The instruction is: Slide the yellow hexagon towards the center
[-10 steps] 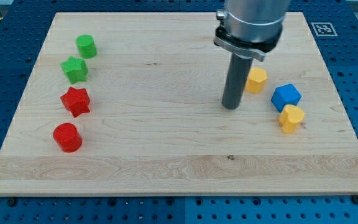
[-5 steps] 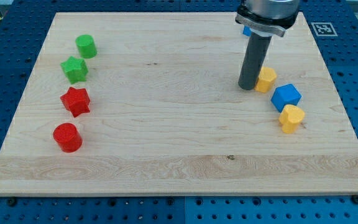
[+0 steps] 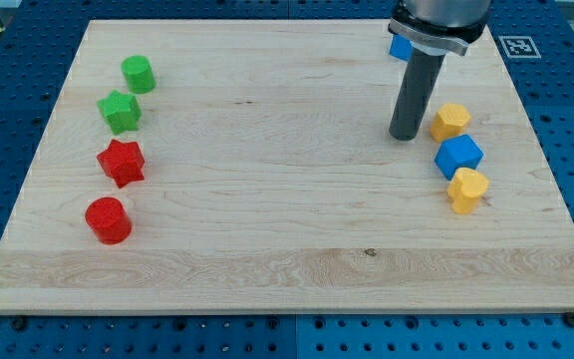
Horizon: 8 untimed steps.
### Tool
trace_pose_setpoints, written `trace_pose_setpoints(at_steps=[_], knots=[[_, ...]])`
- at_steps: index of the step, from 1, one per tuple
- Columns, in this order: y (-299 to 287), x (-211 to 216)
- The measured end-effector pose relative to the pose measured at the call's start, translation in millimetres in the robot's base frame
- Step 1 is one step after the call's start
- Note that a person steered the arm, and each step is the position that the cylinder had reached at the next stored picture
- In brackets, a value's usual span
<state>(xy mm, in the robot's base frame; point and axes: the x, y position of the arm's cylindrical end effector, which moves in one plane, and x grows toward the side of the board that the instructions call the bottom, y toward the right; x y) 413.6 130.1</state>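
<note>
The yellow hexagon lies at the view's right on the wooden board. My tip rests on the board just left of it, with a small gap between them. A blue cube sits just below the hexagon, touching it or nearly so. A yellow heart-shaped block lies below the cube.
Another blue block shows partly behind the arm at the view's top. At the view's left stand a green cylinder, a green star, a red star and a red cylinder.
My tip moved right and up the view. The yellow hexagon shifted right and slightly up, ending just above the blue cube.
</note>
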Motion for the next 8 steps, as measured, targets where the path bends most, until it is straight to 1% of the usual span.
trace_pose_setpoints(at_steps=[2, 3, 4, 5, 6, 7, 8], knots=[[-33.6, -12.1], [-29.8, -36.6], [8.7, -55.7], [75.9, -54.0], [129.7, -34.4], [125.2, -19.2], [96.0, -14.9]])
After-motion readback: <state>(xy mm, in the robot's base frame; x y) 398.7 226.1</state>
